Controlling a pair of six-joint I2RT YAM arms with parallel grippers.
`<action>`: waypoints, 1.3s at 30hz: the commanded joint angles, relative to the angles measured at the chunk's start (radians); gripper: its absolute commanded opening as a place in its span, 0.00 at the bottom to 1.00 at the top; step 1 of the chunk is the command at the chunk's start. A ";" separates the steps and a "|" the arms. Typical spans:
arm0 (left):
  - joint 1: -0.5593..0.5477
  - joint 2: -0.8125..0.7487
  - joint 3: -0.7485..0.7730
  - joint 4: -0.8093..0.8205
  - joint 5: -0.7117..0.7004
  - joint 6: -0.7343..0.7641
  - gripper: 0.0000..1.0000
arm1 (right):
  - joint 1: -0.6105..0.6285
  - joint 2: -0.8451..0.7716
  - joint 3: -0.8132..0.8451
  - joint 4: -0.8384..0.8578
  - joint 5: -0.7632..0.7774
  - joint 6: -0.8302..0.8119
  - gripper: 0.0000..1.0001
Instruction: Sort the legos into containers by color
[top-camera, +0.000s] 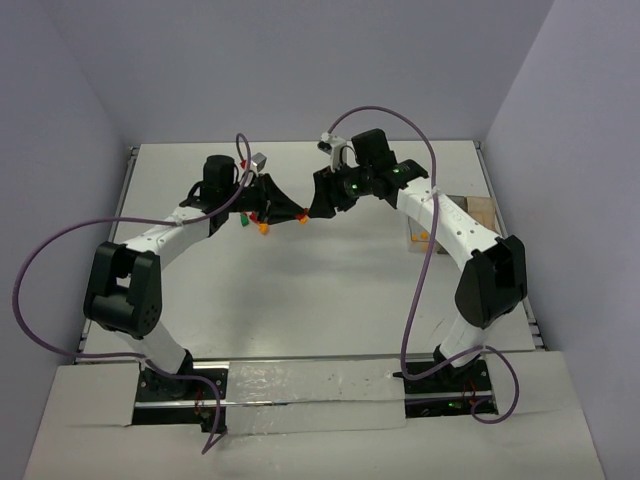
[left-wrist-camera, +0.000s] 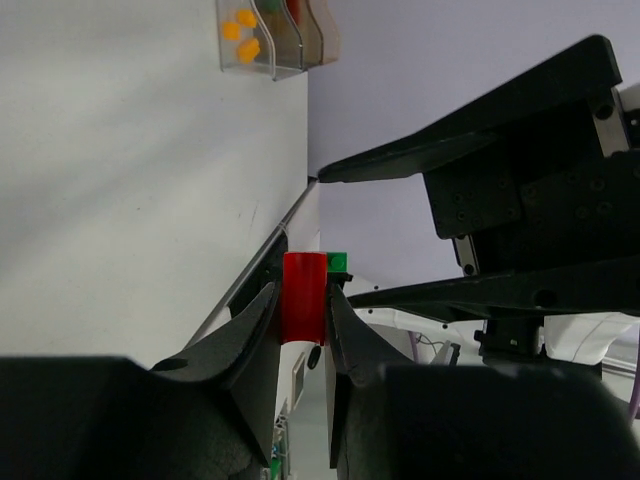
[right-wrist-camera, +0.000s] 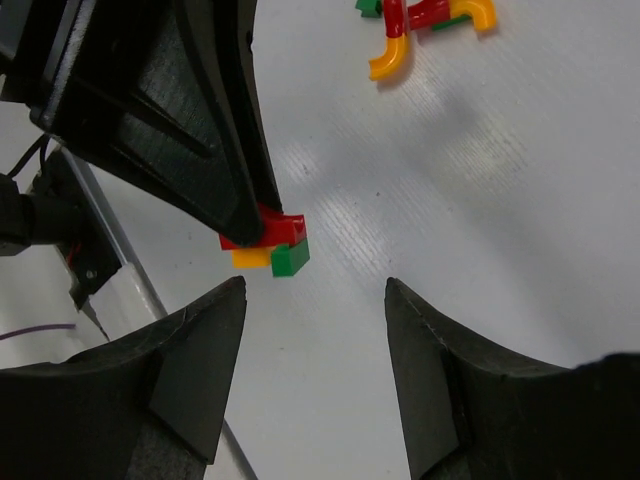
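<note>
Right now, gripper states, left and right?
Left gripper: closed on red lego, green piece attached.
Right gripper: open, holding nothing.

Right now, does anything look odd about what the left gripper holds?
Yes. The left gripper is shut on a red brick with a green brick and an orange-yellow brick apparently stuck to it: three colours joined, not yet sortable by colour.

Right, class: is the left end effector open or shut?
Shut. In the left wrist view, the left end effector clamps a red lego, pressing on both its sides.
</note>
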 joint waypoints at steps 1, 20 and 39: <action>-0.008 0.009 0.011 0.076 0.043 -0.029 0.00 | 0.013 0.005 0.053 0.037 -0.011 0.013 0.60; -0.028 0.003 0.008 0.080 0.033 -0.012 0.00 | 0.014 -0.006 0.034 0.069 -0.032 0.005 0.34; 0.025 0.029 0.102 -0.176 -0.238 0.127 0.00 | 0.019 -0.162 -0.097 0.002 0.151 -0.115 0.00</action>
